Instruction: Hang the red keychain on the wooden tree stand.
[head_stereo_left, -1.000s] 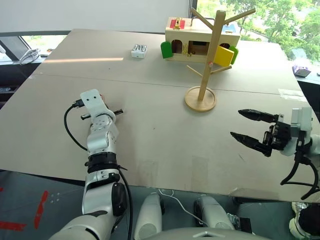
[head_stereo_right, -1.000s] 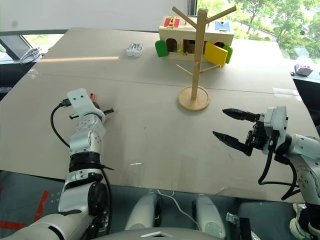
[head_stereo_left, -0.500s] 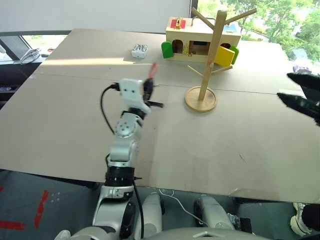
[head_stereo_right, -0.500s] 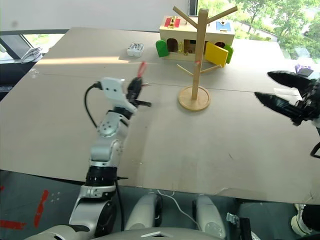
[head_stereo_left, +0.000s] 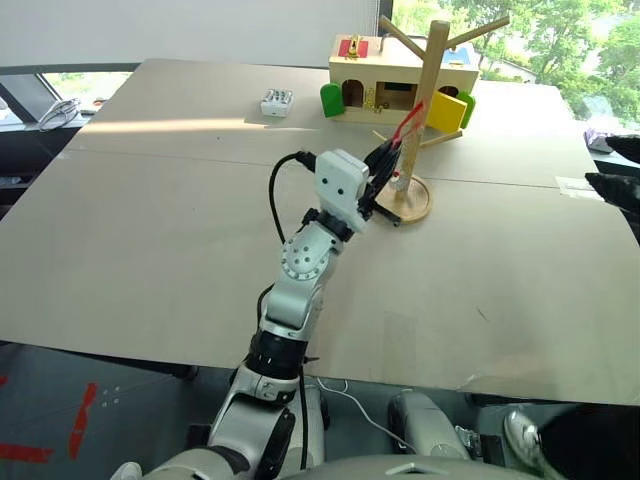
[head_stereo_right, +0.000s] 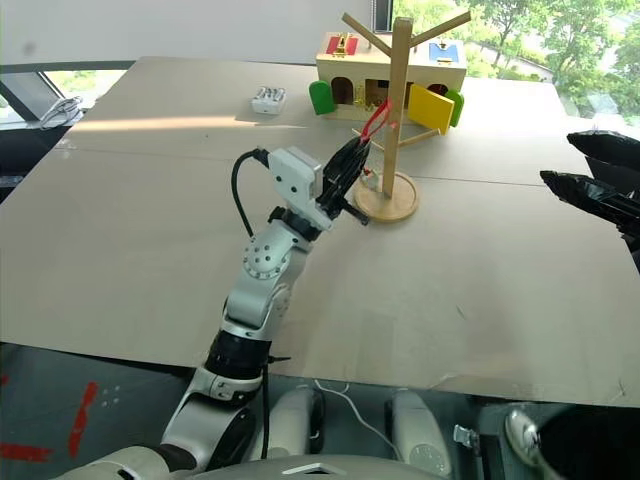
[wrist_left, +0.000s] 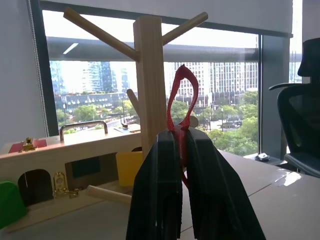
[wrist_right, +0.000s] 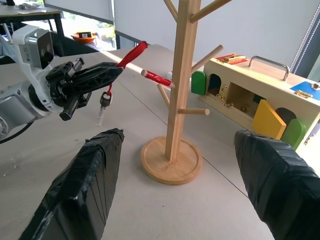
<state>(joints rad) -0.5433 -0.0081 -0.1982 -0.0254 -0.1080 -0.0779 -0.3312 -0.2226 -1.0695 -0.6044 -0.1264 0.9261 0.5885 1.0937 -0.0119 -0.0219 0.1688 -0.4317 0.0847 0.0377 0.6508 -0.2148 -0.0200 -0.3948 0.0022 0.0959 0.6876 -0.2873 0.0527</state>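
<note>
A: Left end effector (head_stereo_right: 350, 160) state?

B: Fingers pressed together, pinching the red keychain (wrist_right: 131, 55). The strap loop stands up out of the fingertips; in the right wrist view a small silvery key (wrist_right: 101, 107) hangs below them.

A: Where is that relative to the wooden tree stand (head_stereo_left: 420, 110)?

B: Raised above the bench (head_stereo_left: 150, 230), just beside the pole on the robot's left side, near a low peg. The loop rises just right of the pole in the left wrist view. I cannot tell whether the strap touches any peg; it is not hung on one.

A: Right end effector (wrist_right: 180, 175)?

B: Spread wide, fingers well apart, nothing between them. It sits at the right edge of the head views, well apart from the stand. Its own camera looks between the fingers at the stand's round base.

A: Other items?

B: Wooden toy house (head_stereo_left: 385, 80) with green and yellow doors behind the stand; a small white pack (head_stereo_left: 277, 101) further left on the bench.
</note>
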